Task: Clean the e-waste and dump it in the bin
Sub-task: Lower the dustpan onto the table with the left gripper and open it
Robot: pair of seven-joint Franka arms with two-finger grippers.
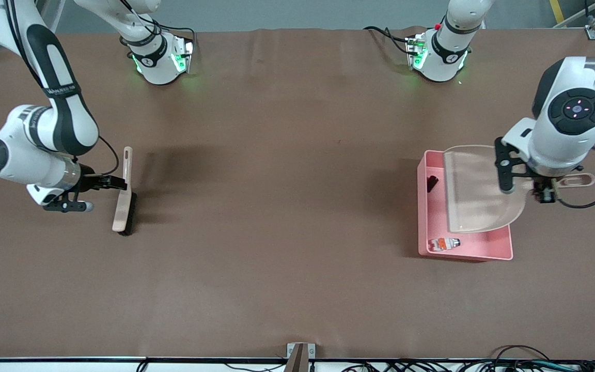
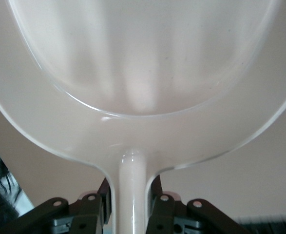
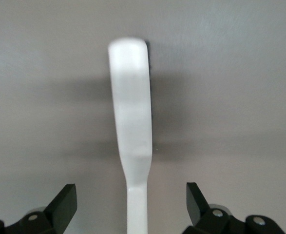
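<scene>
Now the left gripper (image 1: pixel 544 195) is clamped on the handle of the stiff, light beige plastic dustpan (image 1: pixel 475 188) tilted over the rectangular pink plastic bin (image 1: pixel 465 251). Both tiny e-waste parts lie inside: the white orange-marked piece (image 1: pixel 444 243) at the bin's seven o'clock, the small dark block (image 1: pixel 432 182) at ten. At the table's right-arm end, the right gripper (image 3: pixel 131 204) stands wide open above the slim, rigid beige brush (image 1: pixel 124 196), not gripping it.

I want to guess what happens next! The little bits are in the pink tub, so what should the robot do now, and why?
Probably the left gripper, shut on the dustpan handle over the bin, should carry it away and set it down. Both e-waste parts lie in the bin, and the right gripper stands open above the brush on the table.
</scene>
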